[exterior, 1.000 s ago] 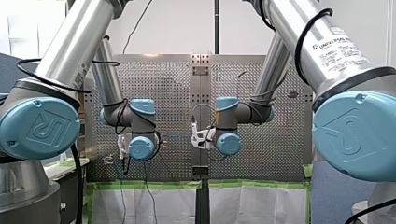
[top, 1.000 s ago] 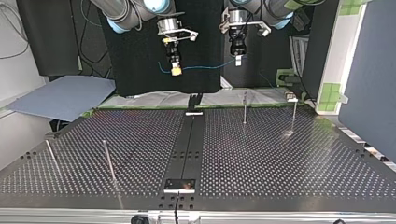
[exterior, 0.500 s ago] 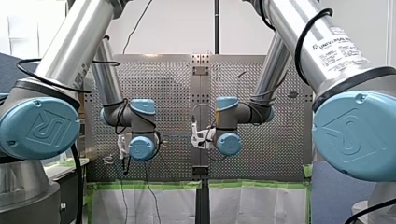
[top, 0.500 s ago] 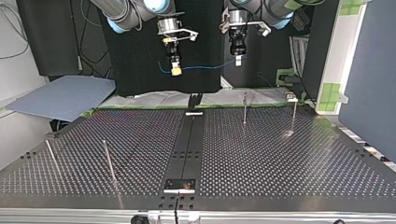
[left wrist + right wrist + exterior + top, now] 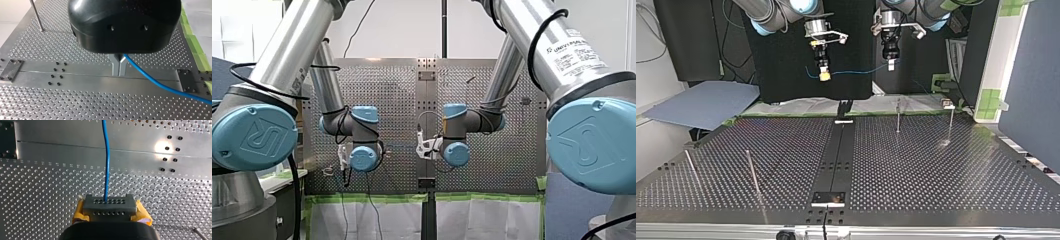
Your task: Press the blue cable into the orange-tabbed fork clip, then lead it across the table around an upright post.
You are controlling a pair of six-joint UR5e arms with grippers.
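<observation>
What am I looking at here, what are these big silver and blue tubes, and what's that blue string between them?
Those tubes are two robot arms, the left arm and the right arm. The front picture is taken from behind and above their shoulders. A second camera faces them from across the perforated table, so the sides are swapped there. The other two pictures come from small cameras on the arms' wrists, looking down along the jaws. Each arm's jaws are shut on a blue cable, which hangs stretched between them in the air above the table. Thin upright posts stand on the table, and a dark strip runs down its middle.
</observation>
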